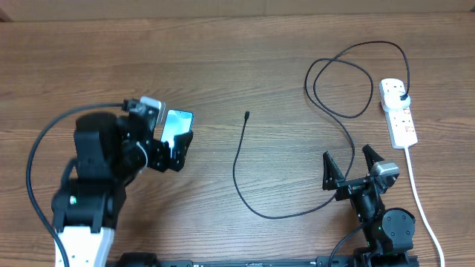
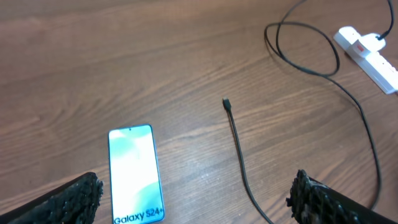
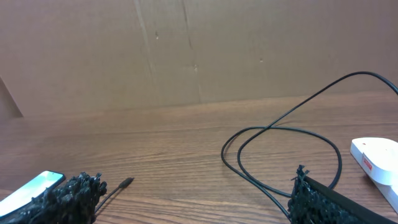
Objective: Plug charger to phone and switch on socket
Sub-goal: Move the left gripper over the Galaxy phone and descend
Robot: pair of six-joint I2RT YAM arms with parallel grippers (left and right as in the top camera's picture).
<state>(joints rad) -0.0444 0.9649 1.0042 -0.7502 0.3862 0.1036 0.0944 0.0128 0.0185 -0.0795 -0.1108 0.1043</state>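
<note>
Wood-grain table (image 1: 223, 67), brown cardboard panel (image 3: 186, 50) upright along its far edge

open table (image 1: 223, 59) around phone (image 1: 177, 123) | charger (image 1: 234, 172) loops beside socket (image 1: 398, 111)

Overhead: phone (image 1: 178, 121), near end hidden under left gripper (image 1: 172, 152). Right wrist: power strip (image 3: 376, 155) cut by right edge; on or off too small to tell.
</note>
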